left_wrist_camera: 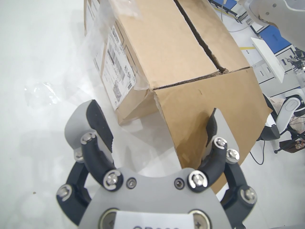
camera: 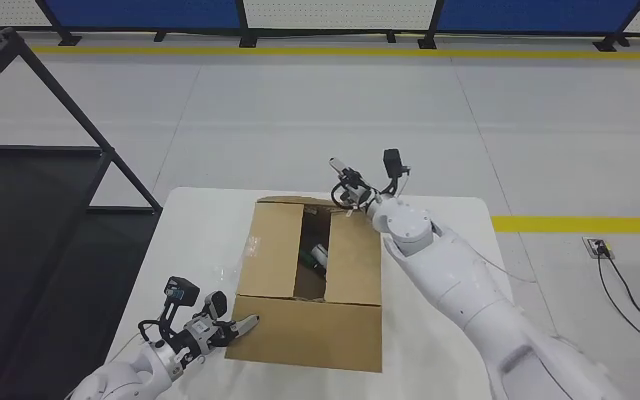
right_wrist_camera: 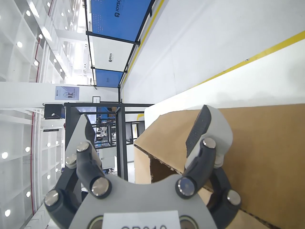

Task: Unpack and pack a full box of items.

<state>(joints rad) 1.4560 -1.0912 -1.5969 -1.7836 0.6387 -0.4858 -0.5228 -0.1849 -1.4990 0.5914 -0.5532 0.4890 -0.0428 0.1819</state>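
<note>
Centrally, the box (camera: 270,262) sits on the table (camera: 200,230); left gripper (camera: 232,312), lower left, gapes by its flap; right gripper (camera: 342,183), above, gapes at its upper edge.

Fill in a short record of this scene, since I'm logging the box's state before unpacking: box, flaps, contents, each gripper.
box: cardboard box on the white table
top: two top flaps partly closed, with a gap between them
front: near flap folded out toward the robot
contents: a dark green item and a whitish one visible through the gap, kind unclear
left arm: left gripper open, at the near flap's corner
right arm: right gripper open, at the box's far edge
</note>
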